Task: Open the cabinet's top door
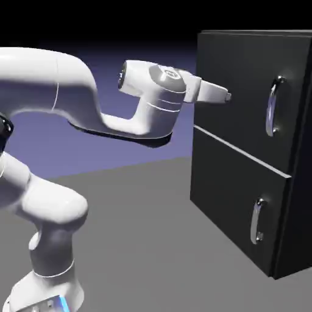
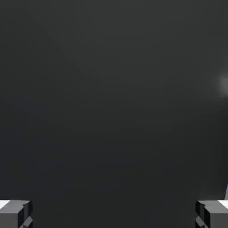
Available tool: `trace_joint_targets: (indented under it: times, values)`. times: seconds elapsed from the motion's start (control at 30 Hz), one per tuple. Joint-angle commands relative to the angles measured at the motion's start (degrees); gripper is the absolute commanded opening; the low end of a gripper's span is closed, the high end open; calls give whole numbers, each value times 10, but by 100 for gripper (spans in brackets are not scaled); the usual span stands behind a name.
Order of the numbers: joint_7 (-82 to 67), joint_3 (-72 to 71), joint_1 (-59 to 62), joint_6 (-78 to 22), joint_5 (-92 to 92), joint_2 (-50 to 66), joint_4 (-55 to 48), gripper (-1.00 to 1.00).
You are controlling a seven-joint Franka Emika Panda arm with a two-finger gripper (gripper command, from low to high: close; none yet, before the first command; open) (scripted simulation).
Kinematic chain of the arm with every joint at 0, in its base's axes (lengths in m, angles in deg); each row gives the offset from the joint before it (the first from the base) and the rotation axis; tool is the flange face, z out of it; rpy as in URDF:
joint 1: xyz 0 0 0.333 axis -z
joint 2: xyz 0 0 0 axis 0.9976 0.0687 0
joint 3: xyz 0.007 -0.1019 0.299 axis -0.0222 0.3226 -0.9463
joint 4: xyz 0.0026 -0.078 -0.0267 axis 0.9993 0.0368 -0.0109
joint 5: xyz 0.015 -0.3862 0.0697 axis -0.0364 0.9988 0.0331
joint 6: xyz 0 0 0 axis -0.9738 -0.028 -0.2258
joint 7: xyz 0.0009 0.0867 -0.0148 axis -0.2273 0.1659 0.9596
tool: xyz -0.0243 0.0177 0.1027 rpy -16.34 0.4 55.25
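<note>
1. Two fingertips of the end effector [image 1: 228, 96] stand wide apart with nothing between them. We judge they are spread so they can pass either side of the bar handle [image 1: 271, 106].
2. Our arm [image 1: 76, 82] reaches level toward the handle's door, probably to bring the fingers in at about the handle's height; we cannot tell whether they touch the panel.
3. The top door [image 1: 234, 85] of the cabinet [image 1: 292, 225] is shut, its flat face spreading from the handle toward the exterior view's left. The handle stands upright near one edge, presumably opposite the hinge, where a pull works best.
4. From the handle, our end effector sits well off toward the exterior view's left, before bare panel. We need to shift sideways to the handle before closing.
</note>
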Motion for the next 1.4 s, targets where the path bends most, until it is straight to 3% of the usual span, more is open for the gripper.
trace_joint_targets:
  times: [0.0,0.7,0.93,0.97,1.37]
  values:
    - [19,10,-9,-1,25,-2,-6,0]
    - [414,212,-196,-15,546,-53,-123,0]
    - [418,290,-308,-22,554,-23,-205,0]
    - [418,290,-308,-22,554,-23,-205,-100]
    - [418,111,-80,-104,461,-9,-46,-100]
